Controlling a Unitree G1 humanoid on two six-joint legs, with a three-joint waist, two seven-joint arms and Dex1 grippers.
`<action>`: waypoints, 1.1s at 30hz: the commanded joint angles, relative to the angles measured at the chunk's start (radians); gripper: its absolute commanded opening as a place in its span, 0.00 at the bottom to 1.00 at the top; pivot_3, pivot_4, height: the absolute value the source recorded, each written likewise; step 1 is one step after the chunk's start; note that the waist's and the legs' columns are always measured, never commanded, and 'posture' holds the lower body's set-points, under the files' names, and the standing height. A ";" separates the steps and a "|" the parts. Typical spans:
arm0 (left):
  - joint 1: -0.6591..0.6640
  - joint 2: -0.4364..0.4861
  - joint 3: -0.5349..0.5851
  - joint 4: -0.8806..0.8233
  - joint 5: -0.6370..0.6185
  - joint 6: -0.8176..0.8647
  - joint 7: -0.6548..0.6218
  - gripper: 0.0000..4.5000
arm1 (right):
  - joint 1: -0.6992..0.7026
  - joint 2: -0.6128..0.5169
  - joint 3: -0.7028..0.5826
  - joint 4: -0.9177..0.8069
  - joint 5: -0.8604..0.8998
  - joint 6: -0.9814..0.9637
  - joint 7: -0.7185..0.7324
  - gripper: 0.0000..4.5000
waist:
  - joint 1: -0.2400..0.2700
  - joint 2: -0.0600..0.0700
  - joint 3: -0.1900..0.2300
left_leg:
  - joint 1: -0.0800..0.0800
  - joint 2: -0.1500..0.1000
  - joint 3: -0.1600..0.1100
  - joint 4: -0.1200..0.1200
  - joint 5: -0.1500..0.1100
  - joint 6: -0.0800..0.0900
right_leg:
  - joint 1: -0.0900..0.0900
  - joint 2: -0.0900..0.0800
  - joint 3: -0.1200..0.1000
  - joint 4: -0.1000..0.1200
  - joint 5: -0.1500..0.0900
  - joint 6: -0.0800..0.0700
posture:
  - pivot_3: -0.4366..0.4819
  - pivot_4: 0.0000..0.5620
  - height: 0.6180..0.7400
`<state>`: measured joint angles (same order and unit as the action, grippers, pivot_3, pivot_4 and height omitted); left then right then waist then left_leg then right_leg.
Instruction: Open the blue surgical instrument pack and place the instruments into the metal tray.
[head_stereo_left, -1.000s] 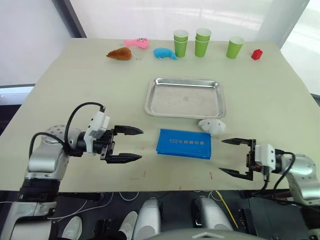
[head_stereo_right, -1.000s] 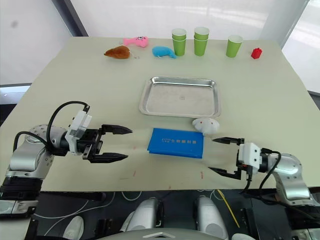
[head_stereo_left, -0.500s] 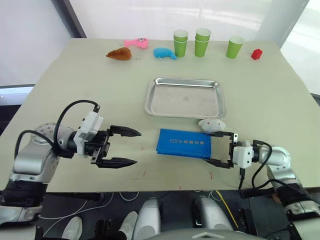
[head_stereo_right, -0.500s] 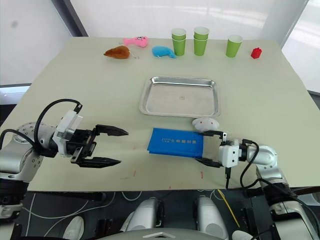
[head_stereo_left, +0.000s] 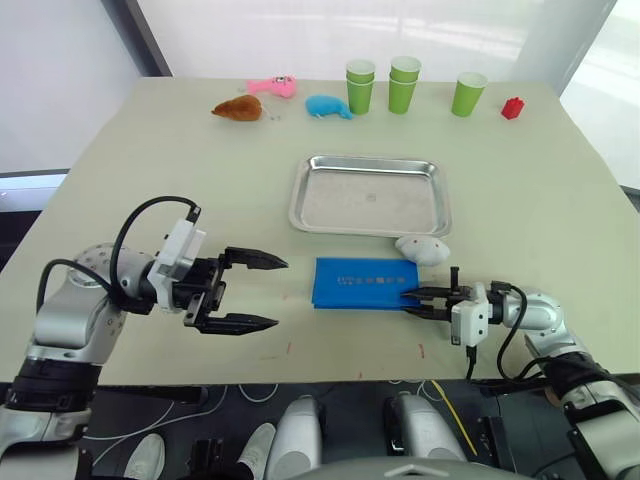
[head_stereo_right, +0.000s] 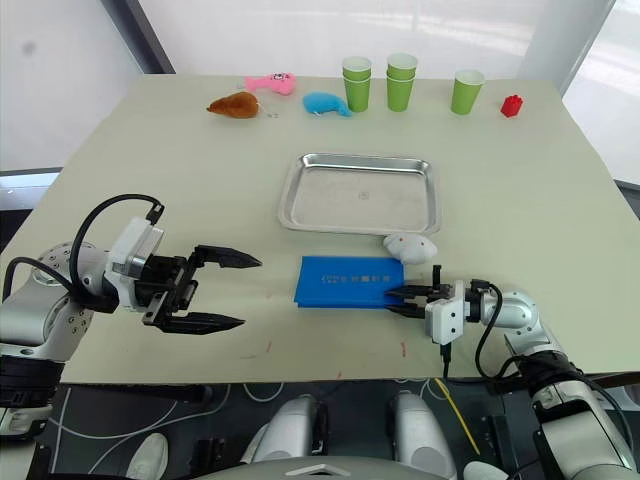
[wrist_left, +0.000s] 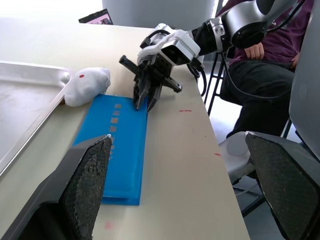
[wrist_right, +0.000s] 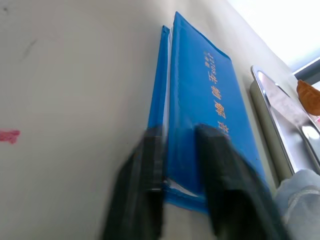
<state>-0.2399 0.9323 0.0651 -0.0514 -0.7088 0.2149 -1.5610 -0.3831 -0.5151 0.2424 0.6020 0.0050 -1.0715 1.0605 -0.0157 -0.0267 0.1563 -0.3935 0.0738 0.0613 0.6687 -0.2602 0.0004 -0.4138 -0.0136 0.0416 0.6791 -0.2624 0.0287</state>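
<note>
The blue surgical instrument pack (head_stereo_left: 360, 283) lies closed and flat on the table, just in front of the metal tray (head_stereo_left: 368, 160), which holds nothing. My right gripper (head_stereo_left: 410, 298) lies low at the pack's right edge, shut on that edge. In the right wrist view the blue pack (wrist_right: 205, 100) has its edge pinched between the two fingers (wrist_right: 150, 165). The left wrist view shows the same grip from the far side (wrist_left: 144, 102). My left gripper (head_stereo_left: 268, 292) hovers open, a little way left of the pack. The instruments are out of view.
A white plush toy (head_stereo_left: 423, 249) lies between the tray's near right corner and the pack. Along the far edge stand green cups (head_stereo_left: 404, 85), a red block (head_stereo_left: 513, 108), and blue (head_stereo_left: 328, 106), pink (head_stereo_left: 273, 86) and brown (head_stereo_left: 238, 108) toys. A seated person (wrist_left: 260, 60) is beyond the table's right side.
My right gripper has moved left to the pack's right edge and gone from open to shut on it. The left gripper has stayed open, almost in place.
</note>
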 joint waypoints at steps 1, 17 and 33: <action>-0.005 -0.004 0.009 -0.002 0.002 -0.023 -0.053 1.00 | -0.003 -0.022 0.019 -0.010 0.034 0.011 0.001 0.03 | 0.000 0.000 0.000 | 0.000 0.000 0.000 0.000 0.000 0.000 | 0.000 0.000 0.000 0.000 0.000 0.000 | 0.48 0.27 1.00; 0.004 -0.009 -0.026 -0.014 -0.012 -0.026 -0.053 1.00 | 0.162 -0.194 0.025 -0.481 0.391 0.478 0.160 0.03 | 0.003 0.000 0.000 | 0.000 0.000 0.000 0.000 0.000 0.000 | 0.000 -0.001 0.000 0.000 0.000 0.000 | 0.48 0.27 1.00; -0.125 -0.107 -0.091 0.107 0.074 -0.101 -0.053 1.00 | 0.080 -0.211 -0.083 -0.513 0.570 1.051 0.250 0.03 | 0.003 0.000 0.000 | -0.001 0.000 -0.001 0.000 0.000 0.001 | 0.000 0.001 -0.001 -0.001 0.000 0.000 | 0.48 0.27 1.00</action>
<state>-0.3471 0.8223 -0.0211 0.0515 -0.6377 0.1425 -1.5629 -0.2836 -0.7334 0.1952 0.0827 0.5835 -0.0139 1.2964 -0.0130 -0.0264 0.1565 -0.3948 0.0737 0.0602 0.6689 -0.2606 0.0010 -0.4142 -0.0123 0.0409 0.6784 -0.2624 0.0290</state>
